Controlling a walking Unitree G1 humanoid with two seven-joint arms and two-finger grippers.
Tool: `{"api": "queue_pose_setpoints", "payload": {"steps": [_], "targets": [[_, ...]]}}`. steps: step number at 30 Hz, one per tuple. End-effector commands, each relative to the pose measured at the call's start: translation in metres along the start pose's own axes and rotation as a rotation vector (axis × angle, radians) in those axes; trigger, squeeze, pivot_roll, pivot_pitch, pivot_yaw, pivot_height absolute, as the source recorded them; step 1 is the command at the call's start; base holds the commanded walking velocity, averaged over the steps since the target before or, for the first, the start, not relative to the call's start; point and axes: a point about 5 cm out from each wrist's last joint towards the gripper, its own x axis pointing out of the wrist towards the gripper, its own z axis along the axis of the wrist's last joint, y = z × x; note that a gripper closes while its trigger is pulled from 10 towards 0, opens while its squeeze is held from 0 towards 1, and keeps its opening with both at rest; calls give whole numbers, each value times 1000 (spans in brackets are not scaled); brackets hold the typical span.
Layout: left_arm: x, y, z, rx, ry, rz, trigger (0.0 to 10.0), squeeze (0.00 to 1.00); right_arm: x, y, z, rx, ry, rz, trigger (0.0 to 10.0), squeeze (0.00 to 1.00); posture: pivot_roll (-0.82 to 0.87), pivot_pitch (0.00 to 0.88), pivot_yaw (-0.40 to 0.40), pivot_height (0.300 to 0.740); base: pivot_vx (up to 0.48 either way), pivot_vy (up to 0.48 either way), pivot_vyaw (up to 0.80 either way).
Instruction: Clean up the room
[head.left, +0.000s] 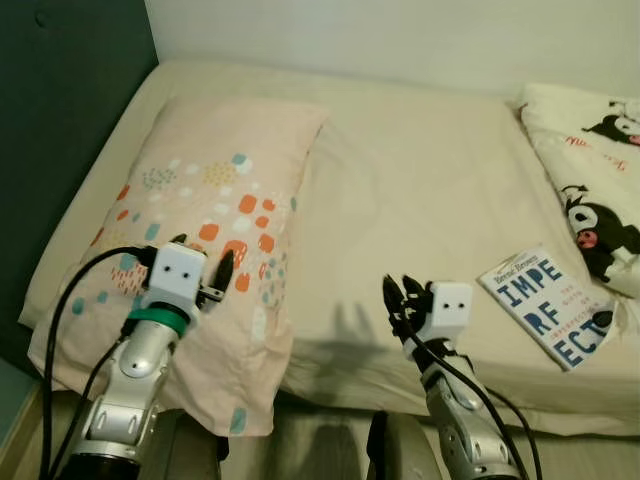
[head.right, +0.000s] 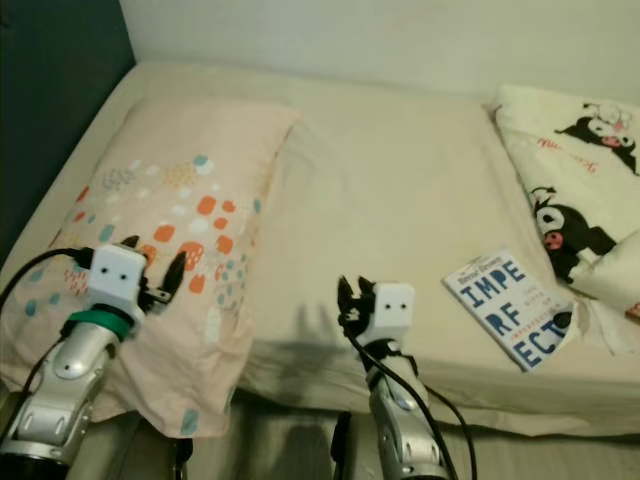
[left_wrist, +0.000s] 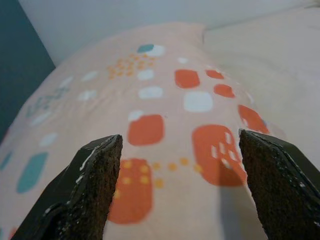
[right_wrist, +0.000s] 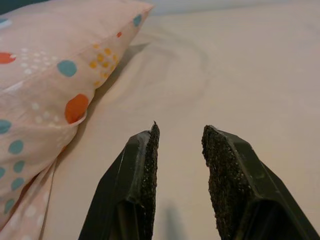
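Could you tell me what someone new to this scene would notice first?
Probably the pink pillow with orange and teal patches, lying on the robot's left side of the bed, with the open left gripper over its near end. Next, the white book near the bed's right edge, beyond the right gripper.

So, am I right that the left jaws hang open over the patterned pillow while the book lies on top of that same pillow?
Not quite. The left gripper does hang over the patterned pillow with its jaws open, but the book lies on the bare bed sheet, on the robot's right next to the cartoon-print blanket, well apart from the pillow. The left eye view shows this.
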Motion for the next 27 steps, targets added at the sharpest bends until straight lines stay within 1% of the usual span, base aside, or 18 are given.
{"api": "queue_pose_setpoints", "payload": {"steps": [1, 7, 9, 12, 14, 15, 19, 23, 24, 26, 27], "targets": [[-3, -4, -8, -5, 33, 10, 10000, 0, -4, -1, -9, -21, 44, -7, 10000, 0, 109, 0, -48, 595, 0, 0, 0], [-1, -5, -7, -19, 35, 24, 10000, 0, -1, -1, -11, -28, 57, -6, 10000, 0, 114, 0, -54, 605, 0, 0, 0], [0, -3, -8, -38, 45, 55, 10000, 0, 1, 1, -14, -22, 65, -3, 10000, 0, 116, 0, -49, 615, 0, 0, 0], [0, -3, -8, -33, 52, 65, 10000, 0, 2, 6, -15, -18, 70, 3, 10000, 0, 116, 0, -46, 630, 0, 0, 0], [0, -5, -9, -10, 60, 50, 10000, 0, 2, 10, -17, -46, 76, 11, 10000, 0, 113, 0, -23, 645, 0, 0, 0], [0, -5, -9, -10, 60, 50, 10000, 0, 2, 10, -17, -46, 76, 11, 10000, 0, 113, 0, -23, 645, 0, 0, 0], [3, -4, -9, 0, 63, 50, 10000, 0, 3, 6, -17, -32, 73, -24, 10000, 0, 114, 0, -24, 660, 0, 0, 0], [4, -4, -8, 6, 58, 48, 10000, 0, 3, 5, -17, -36, 75, -28, 10000, 0, 120, 0, -20, 665, 0, 0, 0], [4, -2, -8, 10, 59, 47, 10000, 0, 0, 3, -21, -38, 91, -44, 10000, 0, 121, 0, -22, 670, 0, 0, 0], [0, 1, -12, -9, 76, 62, 10000, 0, -8, -1, -29, -50, 120, -60, 10000, 0, 117, 0, -21, 680, 0, 0, 0], [0, 1, -12, -9, 76, 62, 10000, 0, -8, -1, -29, -50, 120, -60, 10000, 0, 117, 0, -21, 680, 0, 0, 0]]}}
